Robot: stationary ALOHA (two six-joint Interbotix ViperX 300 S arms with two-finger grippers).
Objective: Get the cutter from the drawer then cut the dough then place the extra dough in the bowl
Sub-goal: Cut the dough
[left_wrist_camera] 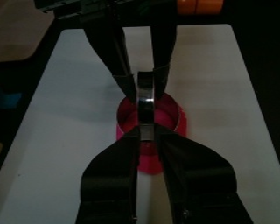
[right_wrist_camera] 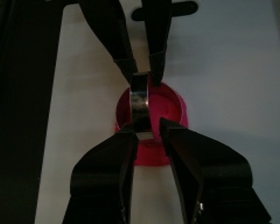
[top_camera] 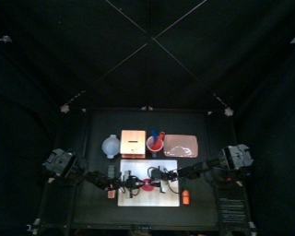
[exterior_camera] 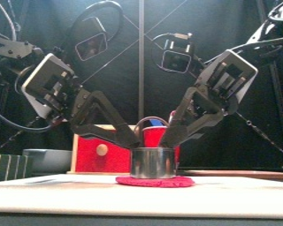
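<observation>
Scene dim, curtains [top_camera: 147, 55] black. Board [top_camera: 144, 197] brightest patch, lit from above; dull grey in wrist views, left pincer [left_wrist_camera: 146, 133] silhouetted black. Soft highlights on cutter [exterior_camera: 154, 162]; board near glare in front view.

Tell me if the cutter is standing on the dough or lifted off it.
On it: the cutter stands upright, rim down on the red dough.

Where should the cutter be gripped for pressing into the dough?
Pinch the cutter by its arched handle above the rim, one jaw on each side of the strap. It stands on the dough, rim open upward; left gripper and right gripper hold opposite sides.
</observation>
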